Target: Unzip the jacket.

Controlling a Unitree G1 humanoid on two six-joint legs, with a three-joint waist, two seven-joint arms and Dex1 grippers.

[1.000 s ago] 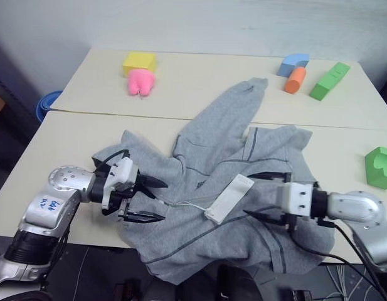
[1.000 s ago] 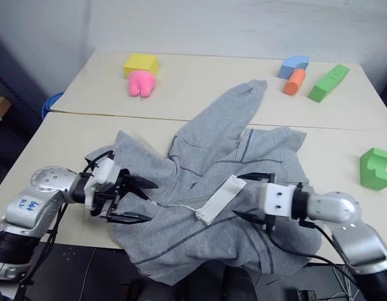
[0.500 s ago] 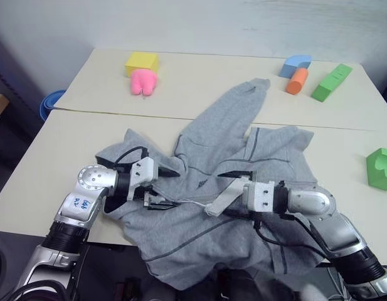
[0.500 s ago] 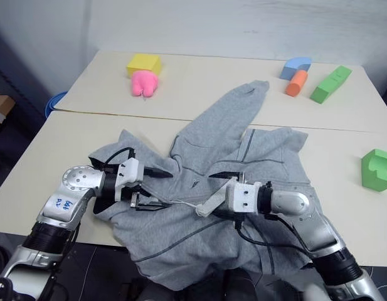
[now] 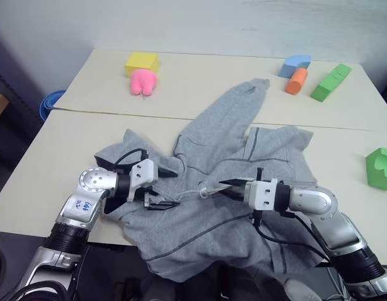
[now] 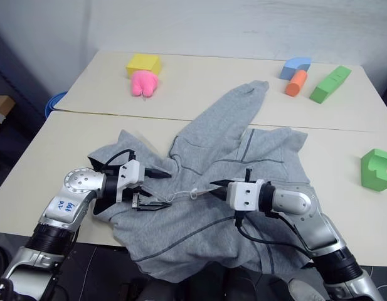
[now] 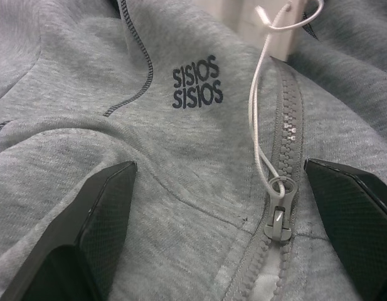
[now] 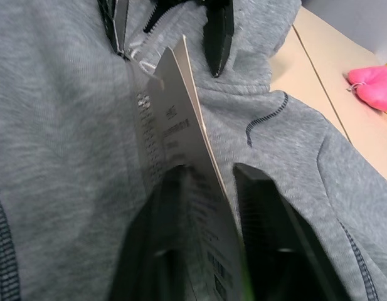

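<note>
The light grey jacket (image 5: 231, 138) lies crumpled across the near table, its front zipped. My left gripper (image 5: 167, 189) is open over the chest. In the left wrist view its fingers (image 7: 86, 238) stand either side of the grey zipper pull (image 7: 278, 221), close to the dark logo (image 7: 196, 81). A white string runs from the pull to the white paper tag (image 8: 174, 144). My right gripper (image 5: 223, 185) is closing on that tag, pointing toward the left gripper a short way apart.
On the far table sit a yellow block (image 5: 141, 62), a pink toy (image 5: 141, 81), a blue arch (image 5: 295, 63), an orange cylinder (image 5: 296, 80) and a green block (image 5: 331, 81). Another green block (image 5: 381, 168) is at the right edge. A blue bin (image 5: 49, 103) stands left of the tables.
My right gripper has moved left to the paper tag and is closing on it; the tag now stands on edge. The left gripper came in over the chest and stays open.
</note>
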